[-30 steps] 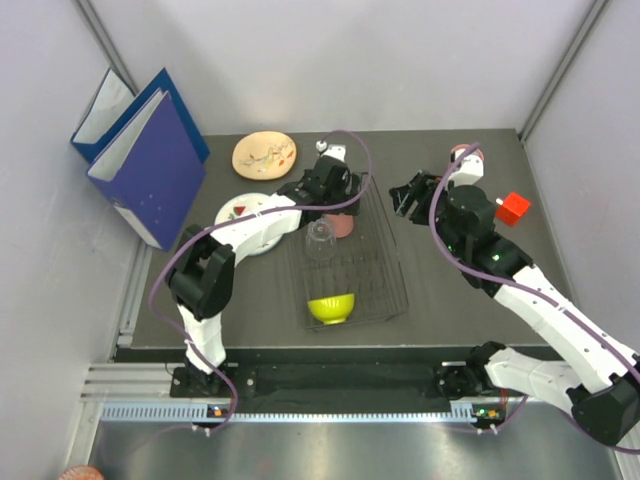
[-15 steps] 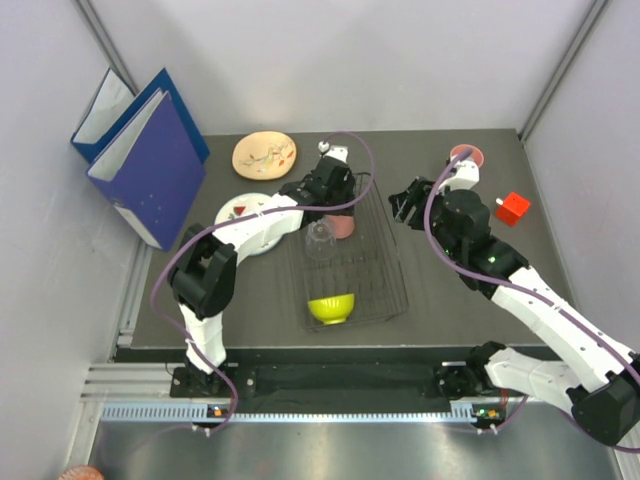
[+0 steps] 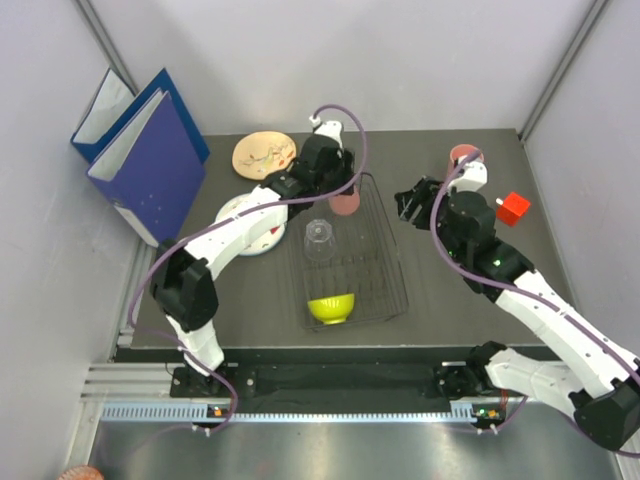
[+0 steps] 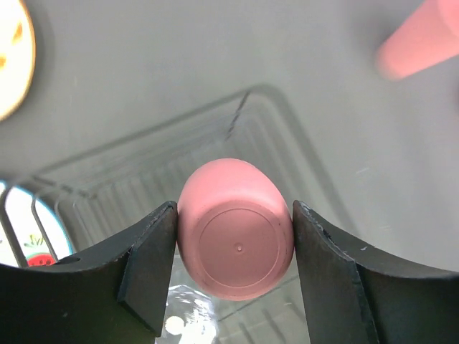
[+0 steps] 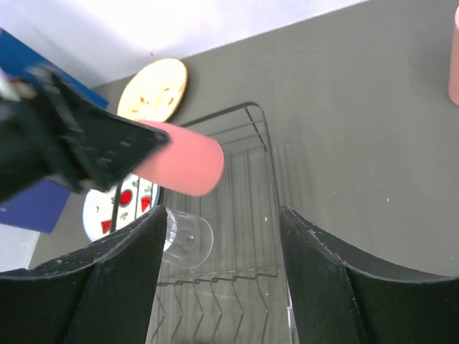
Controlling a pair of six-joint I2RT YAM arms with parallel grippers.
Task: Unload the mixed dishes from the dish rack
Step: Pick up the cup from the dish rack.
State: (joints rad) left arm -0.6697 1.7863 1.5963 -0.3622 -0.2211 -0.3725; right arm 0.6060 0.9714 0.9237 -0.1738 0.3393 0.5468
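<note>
My left gripper (image 3: 335, 185) is shut on a pink cup (image 3: 344, 201) and holds it above the far end of the black wire dish rack (image 3: 396, 262). In the left wrist view the cup (image 4: 235, 247) sits bottom-up between the two fingers, with the rack (image 4: 237, 115) below. A clear glass (image 3: 319, 240) and a lime-yellow bowl (image 3: 331, 307) lie in the rack. The tan plate (image 3: 264, 155) and the white fruit plate (image 3: 243, 222) lie on the table left of the rack. A second pink cup (image 3: 463, 158) stands at the far right. My right gripper (image 3: 412, 200) is open and empty, right of the rack.
A blue ring binder (image 3: 150, 165) stands at the far left. A small red cube (image 3: 514, 208) sits at the right, near the second pink cup. The right wrist view shows the held cup (image 5: 183, 166), the glass (image 5: 188, 238) and the rack's rim (image 5: 247, 107).
My left gripper has lifted the pink cup up out of the rack, towards its far end. The right arm has shifted only slightly.
</note>
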